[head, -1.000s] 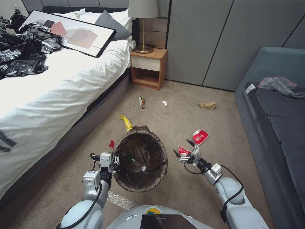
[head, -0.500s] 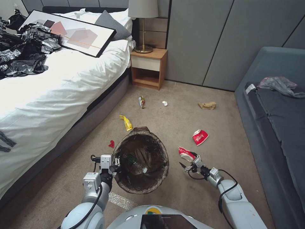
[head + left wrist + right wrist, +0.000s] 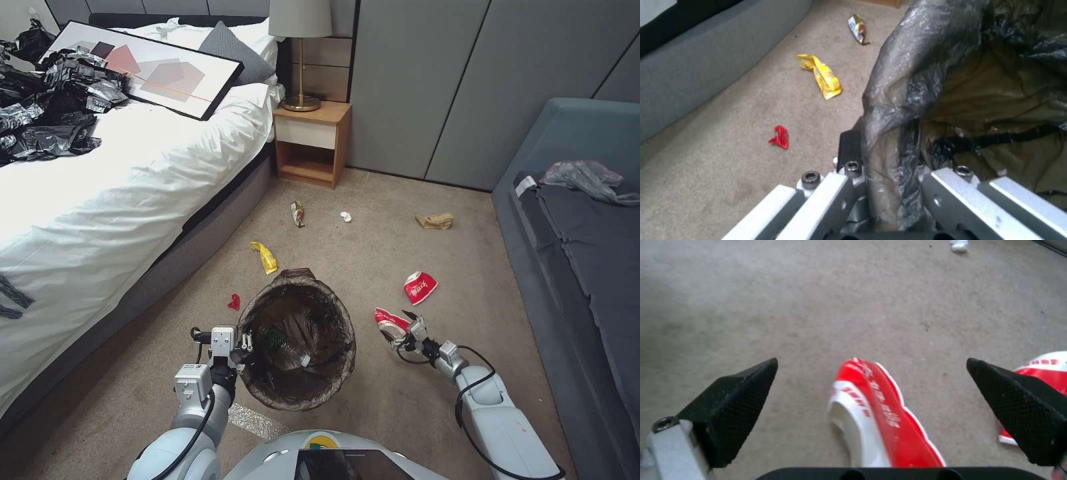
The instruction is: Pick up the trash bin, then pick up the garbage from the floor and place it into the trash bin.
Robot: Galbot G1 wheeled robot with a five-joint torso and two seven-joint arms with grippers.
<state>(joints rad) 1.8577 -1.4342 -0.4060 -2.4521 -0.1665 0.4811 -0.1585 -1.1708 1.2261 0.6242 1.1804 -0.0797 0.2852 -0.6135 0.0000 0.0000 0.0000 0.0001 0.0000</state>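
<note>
Since a second ago the right gripper (image 3: 402, 329) has been drawn back from the far cup (image 3: 419, 287) and lowered to the near cup (image 3: 390, 321), which lies crushed on the carpet just right of the bin (image 3: 297, 340); the bin and the other litter are seen in the same places as before. In the right wrist view the gripper (image 3: 871, 406) is spread wide, its two black fingertips (image 3: 735, 403) set either side of the near cup (image 3: 880, 413) with clear gaps and no contact yet, the far cup (image 3: 1040, 366) showing past one tip. This is judged to mean that the grasp on this cup is prepared but not made, so the cup is still to be lifted and carried to the bin. The right arm is stretched forward and low, the wrist angled down toward the floor. The left gripper (image 3: 241, 347) is kept at the bin's near-left rim; in the left wrist view it (image 3: 889, 200) is closed on the liner-covered rim (image 3: 893, 110), so the bin is held up beside the robot with its mouth open. Still on the carpet are a yellow wrapper (image 3: 265, 257), a red scrap (image 3: 234, 302), another wrapper (image 3: 297, 214), a tissue (image 3: 346, 217) and a paper bag (image 3: 435, 221).
</note>
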